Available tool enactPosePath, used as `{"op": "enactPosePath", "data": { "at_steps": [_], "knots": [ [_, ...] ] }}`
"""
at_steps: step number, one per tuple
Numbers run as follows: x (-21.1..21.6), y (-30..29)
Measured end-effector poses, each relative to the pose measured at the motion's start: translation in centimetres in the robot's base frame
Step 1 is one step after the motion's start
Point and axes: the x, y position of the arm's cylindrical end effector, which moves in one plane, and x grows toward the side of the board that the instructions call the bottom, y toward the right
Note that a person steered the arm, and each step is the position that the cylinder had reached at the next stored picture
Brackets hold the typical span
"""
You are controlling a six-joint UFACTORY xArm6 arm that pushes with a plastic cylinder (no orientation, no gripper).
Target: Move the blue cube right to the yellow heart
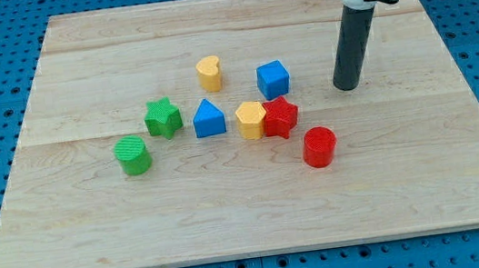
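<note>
Nearest the view's bottom: red cylinder (319, 146). No pincer on this rig, so no spread or pinch to log; my tip (346, 87) stands clear, to the view's right of blue cube (273, 79). Yellow heart (208, 73) lies beyond, leftward; cube already near its right.

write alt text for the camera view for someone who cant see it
My tip rests on a wooden board, right of the blue cube, with the yellow heart left of the cube. Six more coloured blocks cluster mid-board.
</note>
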Motion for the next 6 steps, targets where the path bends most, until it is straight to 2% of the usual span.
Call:
{"op": "enactPosePath", "data": {
  "at_steps": [1,4,6],
  "knots": [
    [0.1,-2.2],
    [0.0,-13.5],
    [-2.8,-6.9]
  ]
}}
